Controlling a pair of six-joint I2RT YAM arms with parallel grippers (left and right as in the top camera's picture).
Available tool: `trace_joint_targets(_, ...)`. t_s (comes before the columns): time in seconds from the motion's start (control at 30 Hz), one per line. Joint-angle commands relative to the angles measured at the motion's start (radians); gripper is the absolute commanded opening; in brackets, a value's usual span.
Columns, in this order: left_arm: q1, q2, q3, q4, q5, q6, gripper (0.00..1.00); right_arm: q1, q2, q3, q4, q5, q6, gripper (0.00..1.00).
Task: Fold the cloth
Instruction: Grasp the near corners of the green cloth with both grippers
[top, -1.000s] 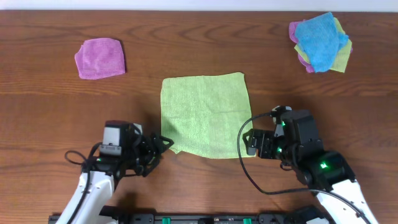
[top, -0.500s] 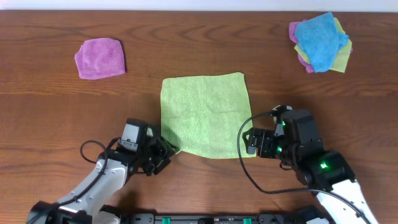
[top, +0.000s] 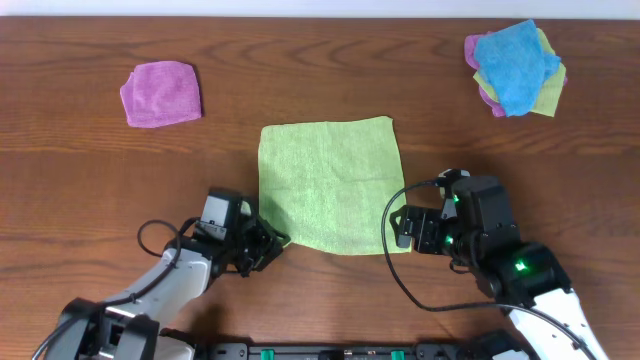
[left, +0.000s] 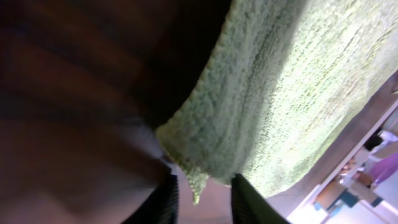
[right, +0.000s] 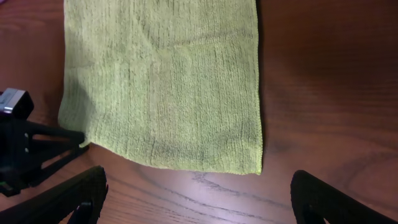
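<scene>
Moved right, left claw (top: 268, 243) straddles the near-left corner of green cloth (top: 330, 185), fingers closing. It lies flat on desk (top: 80, 170), slightly longer near-to-far. Right claw (right: 199, 196) gapes wide.

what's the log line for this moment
stage: pre-grasp | cloth: flat, unfolded | left fingers: closing, straddling near-left corner | right fingers: open, by near-right corner

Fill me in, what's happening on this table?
Two arms are setting up to fold the green cloth, which lies flat mid-table. The left gripper is at its near-left corner, jaws closing with the corner tip between them. The right gripper hovers open by the near-right corner, not touching. No fold yet. A pink cloth and a pile of cloths sit at the far side.
</scene>
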Motion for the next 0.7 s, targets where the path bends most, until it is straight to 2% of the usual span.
trace_joint_targets(0.0, -0.026, 0.047, -0.007, 0.004, -0.063, 0.001, 0.26, 0.002, -0.001, -0.003, -0.001, -0.005, 0.011, 0.95)
trace_joint_targets(0.07, -0.039, 0.064, -0.007, 0.027, -0.062, 0.001, 0.20, 0.002, -0.001, -0.003, -0.001, -0.010, 0.011, 0.95)
trace_joint_targets(0.13, -0.045, 0.076, -0.007, 0.039, -0.060, 0.001, 0.07, 0.002, -0.001, -0.002, -0.001, -0.018, 0.011, 0.95)
trace_joint_targets(0.17, -0.045, 0.078, -0.007, 0.043, -0.058, 0.002, 0.06, 0.002, -0.001, -0.002, -0.001, -0.021, 0.011, 0.95)
trace_joint_targets(0.37, -0.045, 0.078, -0.007, 0.045, -0.048, 0.052, 0.06, 0.002, -0.001, -0.002, -0.002, -0.025, 0.011, 0.95)
trace_joint_targets(0.67, -0.043, 0.066, -0.007, 0.000, 0.093, 0.137, 0.06, 0.002, -0.001, -0.002, -0.009, -0.024, 0.011, 0.96)
